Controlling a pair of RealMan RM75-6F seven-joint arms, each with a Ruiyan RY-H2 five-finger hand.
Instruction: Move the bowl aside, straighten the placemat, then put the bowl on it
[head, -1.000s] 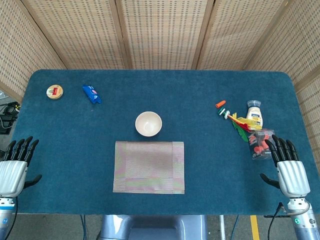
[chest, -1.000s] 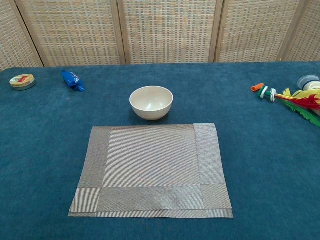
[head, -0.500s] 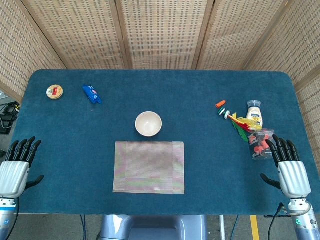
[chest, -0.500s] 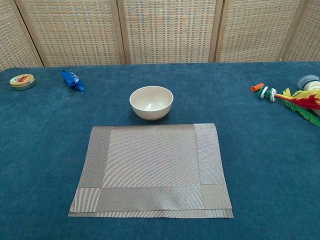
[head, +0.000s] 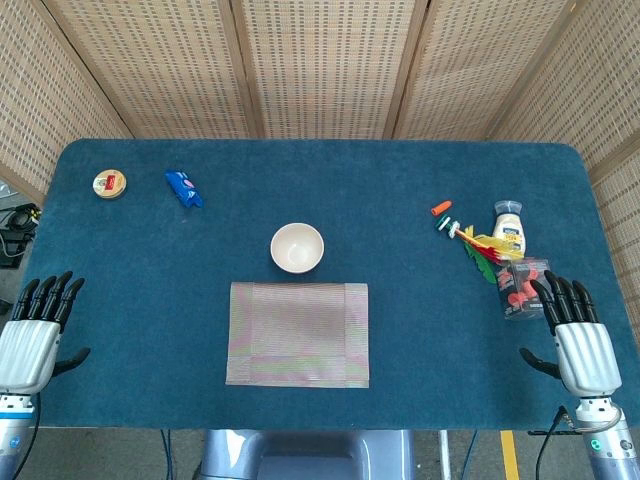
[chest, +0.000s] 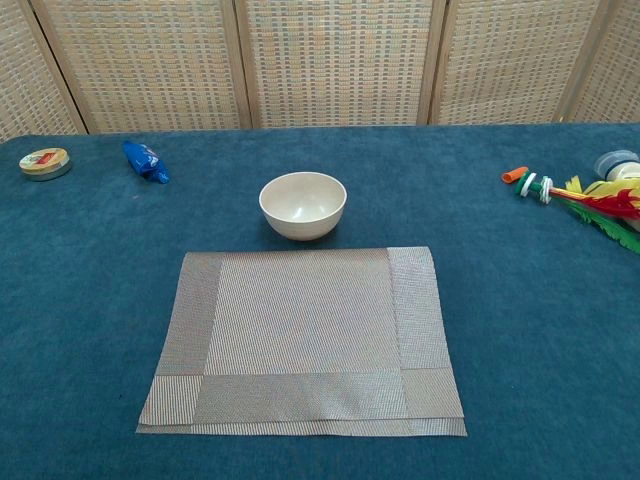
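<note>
Beyond the flat placemat (chest: 305, 335), upright bowl (chest: 303, 205); each robot hand (head: 28, 340) (head: 583, 345) spread, empty.

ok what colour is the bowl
Cream, plain inside and out; the bowl shows best in the chest view.

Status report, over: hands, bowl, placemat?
Left hand and right hand open, at near table corners. Bowl off the placemat, just behind it. Nothing between them.
</note>
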